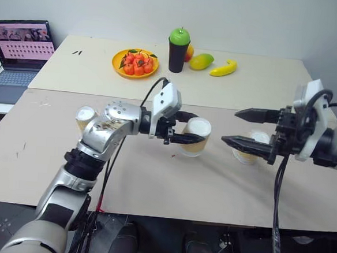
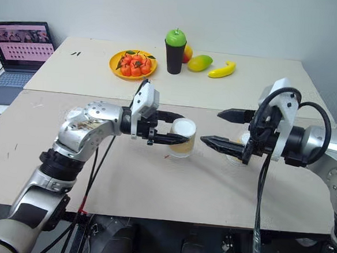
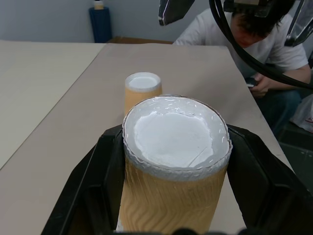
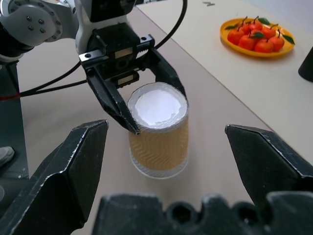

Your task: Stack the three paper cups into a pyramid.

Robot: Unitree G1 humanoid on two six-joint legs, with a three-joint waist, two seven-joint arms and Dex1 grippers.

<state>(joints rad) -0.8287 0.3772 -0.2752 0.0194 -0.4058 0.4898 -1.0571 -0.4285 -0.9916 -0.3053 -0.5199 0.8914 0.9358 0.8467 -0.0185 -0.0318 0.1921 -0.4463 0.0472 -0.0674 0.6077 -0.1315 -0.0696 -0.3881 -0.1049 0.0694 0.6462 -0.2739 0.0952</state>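
Two pale tables (image 1: 251, 184) butt together under a grey wall, with a laptop (image 1: 21, 46), an orange fruit plate (image 1: 135, 63) and a black tumbler (image 1: 178, 49) behind. Three tan, white-ended paper cups are inverted, axes vertical. The left gripper (image 1: 183, 128) is clamped on the middle cup (image 1: 195, 137). Another cup (image 1: 85, 118) stands at the robot's left. The third cup (image 1: 249, 148) sits behind the right gripper (image 1: 243, 129), whose fingers are spread wide.
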